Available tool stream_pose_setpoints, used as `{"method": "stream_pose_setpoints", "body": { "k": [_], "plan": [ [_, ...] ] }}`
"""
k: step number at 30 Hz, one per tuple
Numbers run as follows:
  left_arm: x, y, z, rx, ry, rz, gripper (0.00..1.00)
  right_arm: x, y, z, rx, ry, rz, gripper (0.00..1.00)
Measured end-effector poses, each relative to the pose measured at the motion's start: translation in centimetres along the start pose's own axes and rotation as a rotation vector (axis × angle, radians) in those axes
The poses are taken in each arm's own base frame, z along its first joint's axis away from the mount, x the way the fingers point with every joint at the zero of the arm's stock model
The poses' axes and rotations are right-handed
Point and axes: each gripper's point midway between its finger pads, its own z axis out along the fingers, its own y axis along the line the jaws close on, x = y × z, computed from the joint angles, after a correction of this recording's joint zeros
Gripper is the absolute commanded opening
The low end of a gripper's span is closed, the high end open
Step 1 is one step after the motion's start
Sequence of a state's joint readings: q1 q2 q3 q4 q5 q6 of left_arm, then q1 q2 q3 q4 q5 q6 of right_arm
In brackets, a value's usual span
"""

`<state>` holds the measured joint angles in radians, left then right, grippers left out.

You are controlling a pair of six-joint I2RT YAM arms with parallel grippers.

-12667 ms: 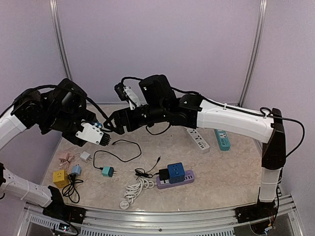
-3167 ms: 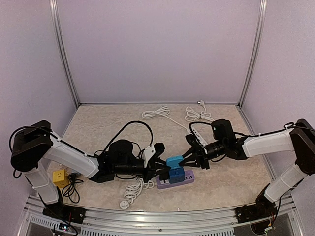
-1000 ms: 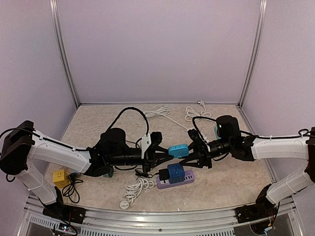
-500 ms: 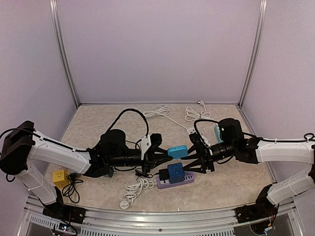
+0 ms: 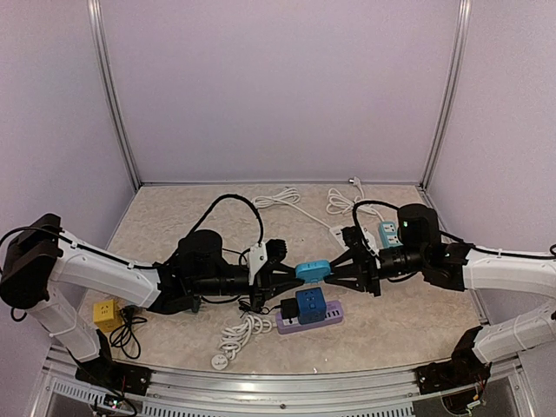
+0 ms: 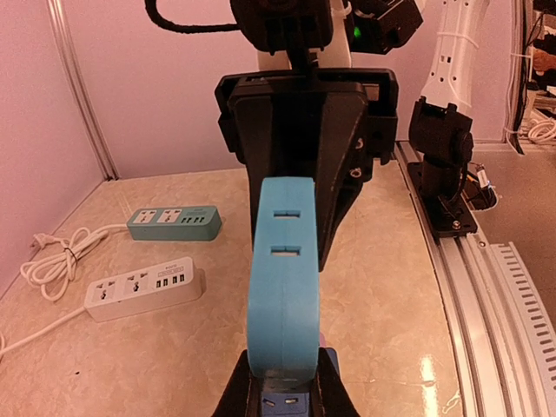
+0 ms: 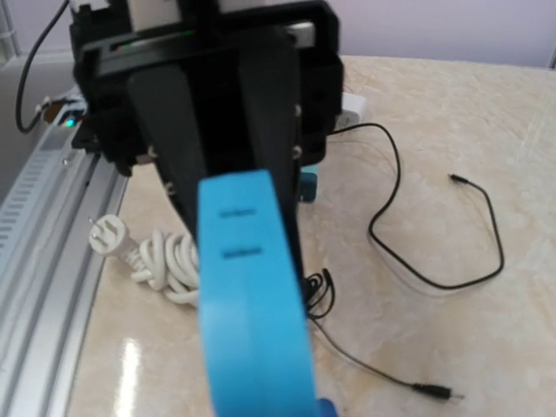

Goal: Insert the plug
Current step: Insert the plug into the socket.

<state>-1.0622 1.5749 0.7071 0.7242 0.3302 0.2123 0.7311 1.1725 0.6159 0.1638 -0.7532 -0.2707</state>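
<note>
Blue plug (image 5: 313,269) is clamped at one end by the left pincer (image 5: 294,272) and at the other by the right pincer (image 5: 333,268); purple strip (image 5: 334,314) is seen below them.

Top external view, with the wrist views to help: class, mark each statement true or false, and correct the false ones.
1. The light blue adapter is lifted clear of the table. True.
2. The blue cube sits on the purple power strip. True.
3. The yellow cube socket lies on the table's right side. False: it lies near the left arm's base.
4. The white power strip is stacked on the teal power strip. False: they lie apart, side by side.
</note>
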Motion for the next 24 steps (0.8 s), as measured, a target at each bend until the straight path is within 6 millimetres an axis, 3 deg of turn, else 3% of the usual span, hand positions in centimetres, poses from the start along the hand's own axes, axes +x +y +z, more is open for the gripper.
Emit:
{"method": "stream_pose_setpoints", "body": {
  "k": [5, 8, 10, 12, 15, 18, 22, 24],
  "plan": [
    [0.2, -0.1, 0.0, 0.009, 0.007, -0.013, 0.0, 0.1, 0.3, 0.1, -0.019, 0.0, -0.022, 0.0],
    [0.5, -0.2, 0.0, 0.014, 0.015, -0.019, 0.0, 0.4, 0.4, 0.2, -0.033, 0.003, -0.017, 0.0],
    [0.6, -0.3, 0.0, 0.016, 0.019, -0.026, 0.3, 0.6, 0.4, 0.3, -0.038, 0.005, -0.017, 0.0],
    [0.8, -0.3, 0.1, 0.017, 0.021, -0.035, 0.38, 0.7, 0.4, 0.3, -0.042, 0.005, -0.021, 0.0],
    [0.7, -0.3, 0.3, 0.014, 0.003, -0.038, 0.35, 1.0, 0.9, 0.5, -0.073, -0.018, -0.023, 0.0],
    [0.8, -0.5, 0.5, 0.018, -0.009, -0.048, 0.24, 1.3, 0.8, 0.4, -0.094, -0.041, -0.013, 0.0],
    [0.9, -0.7, 0.6, 0.029, -0.02, -0.073, 0.2, 1.5, 0.7, 0.4, -0.111, -0.07, -0.008, 0.0],
    [1.0, -0.6, 0.6, 0.036, -0.019, -0.093, 0.09, 1.6, 0.6, 0.4, -0.117, -0.078, -0.005, 0.0]
  ]
}}
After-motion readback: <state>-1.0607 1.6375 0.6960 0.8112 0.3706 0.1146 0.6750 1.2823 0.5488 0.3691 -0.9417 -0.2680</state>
